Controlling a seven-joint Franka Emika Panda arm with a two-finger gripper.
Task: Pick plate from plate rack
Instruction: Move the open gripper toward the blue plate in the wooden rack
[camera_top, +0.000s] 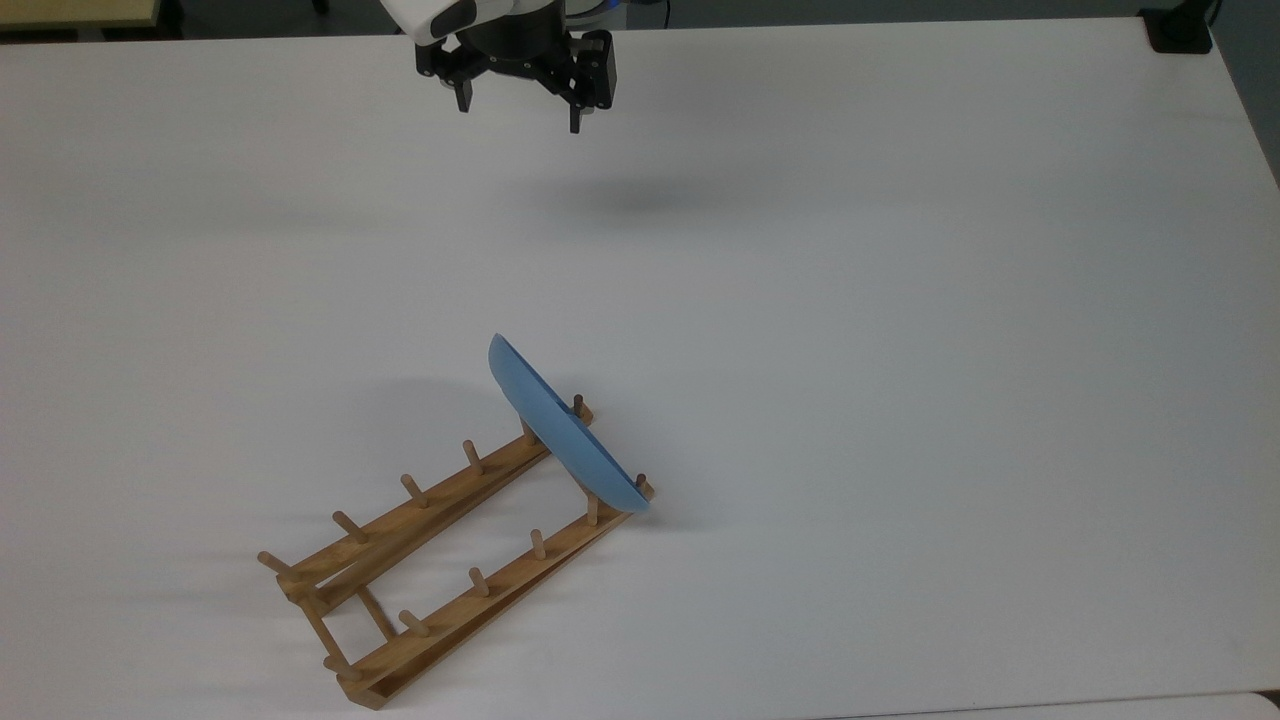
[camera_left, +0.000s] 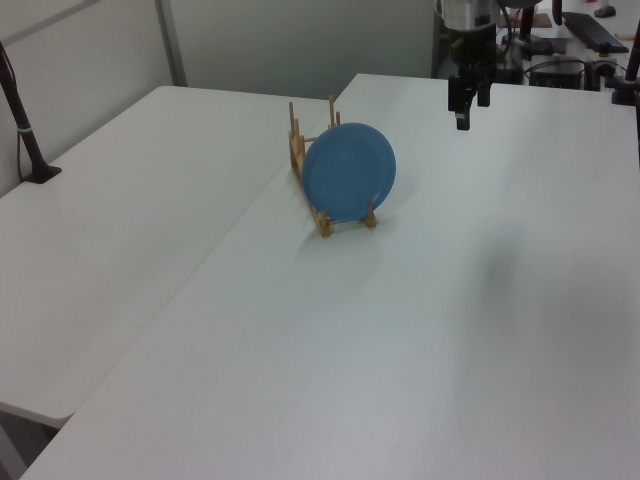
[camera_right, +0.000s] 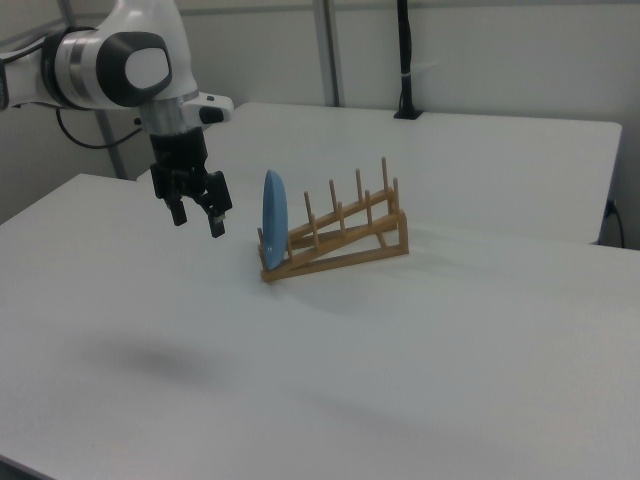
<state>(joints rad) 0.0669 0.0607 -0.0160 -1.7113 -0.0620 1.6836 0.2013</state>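
The plate (camera_top: 565, 425) stands on edge in the end slot of the plate rack (camera_top: 440, 555), at the rack's upper-right end in the top view, held between the last pairs of pegs. In the left view its broad blue face fronts the camera at the rack's near end; in the right view it is seen edge-on at the rack's left end.

The gripper (camera_top: 518, 112) hangs above the bare white table (camera_top: 900, 300), well apart from the plate, toward the far edge in the top view. Its fingers are spread with nothing between them. In the right view the gripper (camera_right: 197, 218) sits to the left of the plate (camera_right: 274, 219), raised off the surface.

Task status: no step of the pick appears complete. The plate is seated in the rack and untouched. Remaining, by judgement: approach, closing on the rim, lift clear of the pegs.

Limits of visibility: the arm is cut off at the upper edge of the top view. In the left view the plate hides most of the rack (camera_left: 312, 150). The contact points of the plate's lower rim on the rails are not discernible.
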